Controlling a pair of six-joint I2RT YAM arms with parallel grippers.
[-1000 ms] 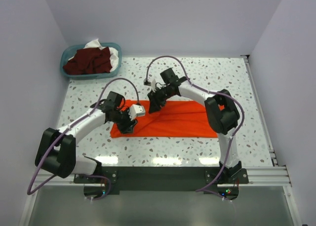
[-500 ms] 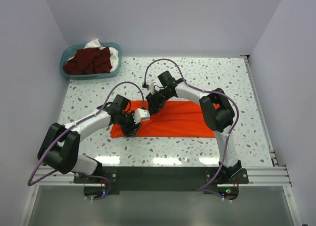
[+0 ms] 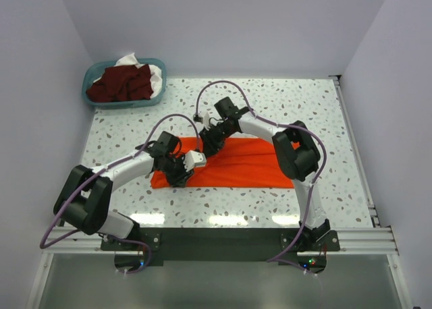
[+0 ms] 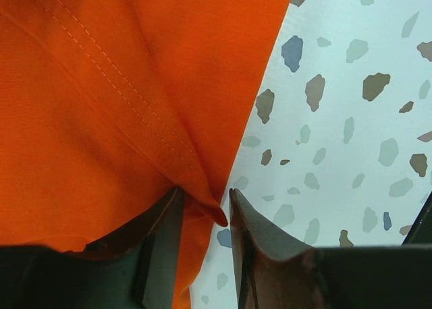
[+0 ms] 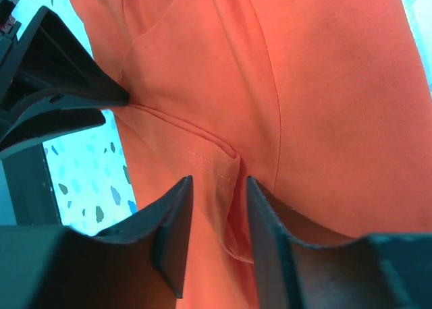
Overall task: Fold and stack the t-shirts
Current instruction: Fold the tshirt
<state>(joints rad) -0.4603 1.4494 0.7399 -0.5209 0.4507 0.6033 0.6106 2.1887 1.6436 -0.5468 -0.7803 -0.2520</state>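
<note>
Pinching folds of the orange shirt (image 3: 236,164), both pincers hide their tips in cloth

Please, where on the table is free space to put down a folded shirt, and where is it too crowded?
Free: the speckled table right of the orange-red t-shirt, the far strip between shirt and back wall, and the near strip before the arm bases. Crowded: the shirt's left end, where the left gripper and right gripper work, and the far-left corner with the teal basket.
</note>
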